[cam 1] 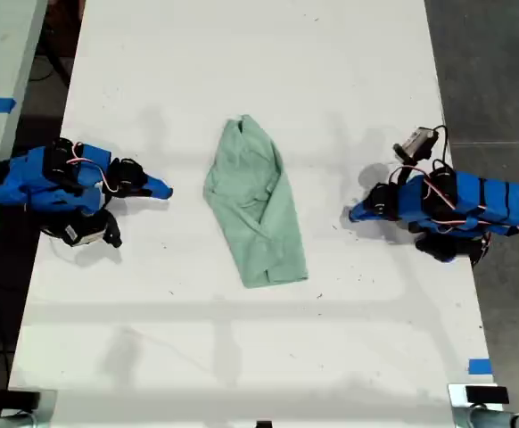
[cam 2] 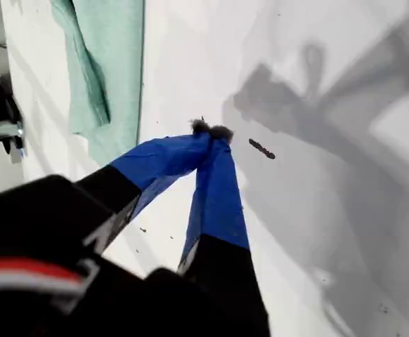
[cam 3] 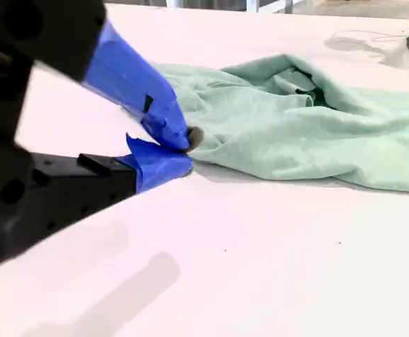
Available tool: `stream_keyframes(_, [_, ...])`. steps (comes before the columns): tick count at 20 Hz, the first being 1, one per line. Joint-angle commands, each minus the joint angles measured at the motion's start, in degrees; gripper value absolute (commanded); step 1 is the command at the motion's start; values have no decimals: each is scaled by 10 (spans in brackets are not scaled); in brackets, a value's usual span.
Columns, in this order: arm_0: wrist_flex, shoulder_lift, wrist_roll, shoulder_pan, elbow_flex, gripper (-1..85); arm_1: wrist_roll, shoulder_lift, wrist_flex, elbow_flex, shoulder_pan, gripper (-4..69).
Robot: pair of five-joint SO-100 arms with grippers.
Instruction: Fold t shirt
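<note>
You've got the t shirt bundled mid-counter between both arms. My first gripper and my second gripper sit clenched, empty (shirt's far end cut off in both wrist views).

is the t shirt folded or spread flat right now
Folded, loosely. The t shirt lies as a narrow, wrinkled strip on the table, with layers overlapping in the second wrist view. No sleeves spread out.

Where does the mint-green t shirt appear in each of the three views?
Exterior view: the t shirt lies mid-table, between the two arms.
First wrist view: beyond my first gripper, partly cropped.
Second wrist view: just past my second gripper, spread across the table.
Shared landmark: the white table.
</note>
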Motion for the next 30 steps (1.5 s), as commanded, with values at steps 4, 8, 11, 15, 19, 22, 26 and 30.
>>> stream_keyframes(4, [-68, -197, -84, 76, -163, -1, 10, -126, -60, -124, -76, -18])
stream_keyframes(8, [-136, -584, -108, 141, -378, -1, 0, -456, -167, -306, -136, -18])
stream_keyframes(11, [-137, -838, -124, 191, -557, -1, -17, -693, -203, -471, -178, -18])
stream_keyframes(15, [-134, -1083, -128, 236, -779, -1, -27, -878, -207, -622, -212, -18])
stream_keyframes(19, [-81, -1266, -99, 243, -1024, -1, -31, -994, -207, -703, -234, -18])
stream_keyframes(22, [-33, -1396, -74, 245, -1214, 198, -16, -1020, -207, -718, -237, 39])
stream_keyframes(26, [-19, -1448, -76, 236, -1233, 212, -7, -1016, -201, -719, -240, 148])
stream_keyframes(30, [-7, -1492, -94, 229, -1238, 141, -10, -1016, -200, -722, -244, 173])
